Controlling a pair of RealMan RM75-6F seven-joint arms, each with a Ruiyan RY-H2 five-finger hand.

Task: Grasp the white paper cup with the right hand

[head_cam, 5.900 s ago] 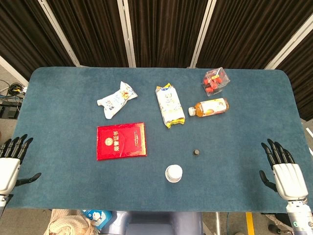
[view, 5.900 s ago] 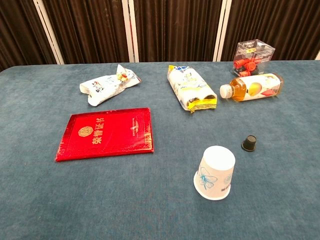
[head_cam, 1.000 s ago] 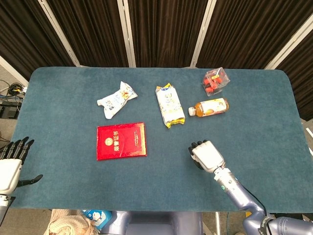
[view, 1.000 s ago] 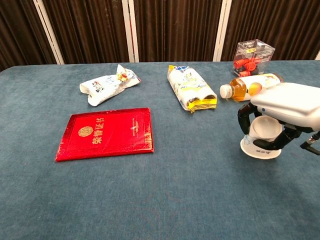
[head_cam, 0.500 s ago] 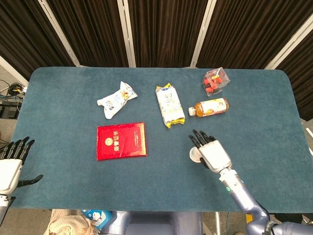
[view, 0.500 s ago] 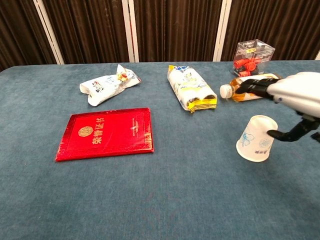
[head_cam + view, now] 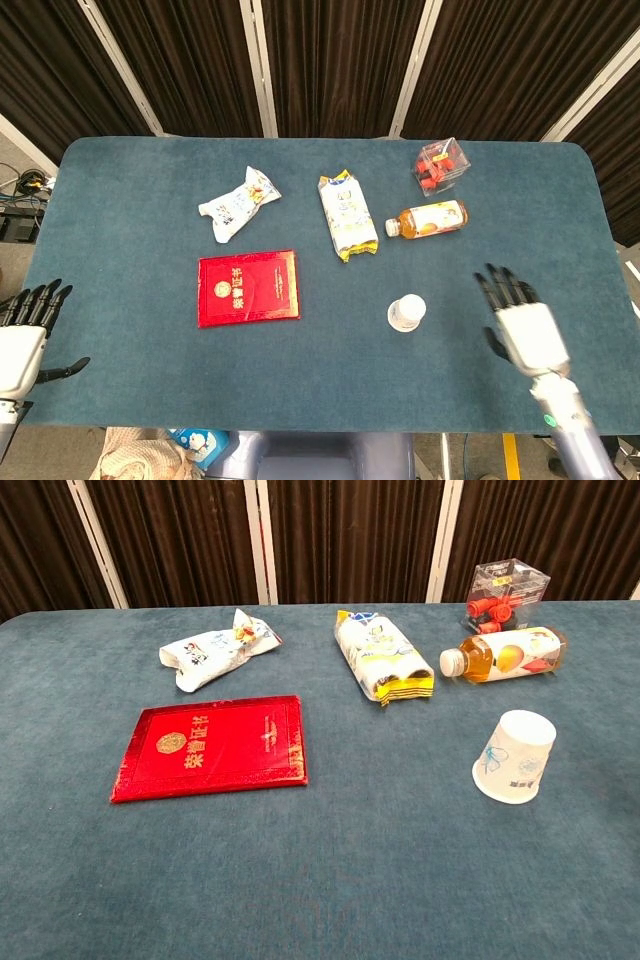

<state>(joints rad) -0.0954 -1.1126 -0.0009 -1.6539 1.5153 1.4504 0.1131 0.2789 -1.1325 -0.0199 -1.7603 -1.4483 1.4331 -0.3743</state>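
The white paper cup (image 7: 407,312) (image 7: 515,756) with a blue print stands upside down on the blue table, right of centre, with nothing touching it. My right hand (image 7: 522,328) hovers to the right of the cup, well apart from it, fingers spread and empty. My left hand (image 7: 22,335) hovers at the table's left front corner, fingers spread, holding nothing. Neither hand shows in the chest view.
A red booklet (image 7: 248,288) lies left of the cup. Behind it are a yellow snack pack (image 7: 346,214), an orange drink bottle (image 7: 428,219) on its side, a clear box of red parts (image 7: 442,165) and a white snack bag (image 7: 238,203).
My right hand let go of the cup, opened and drew back to the right. The cup stays where the hand set it, farther right than at the start. The small black cap is no longer visible.
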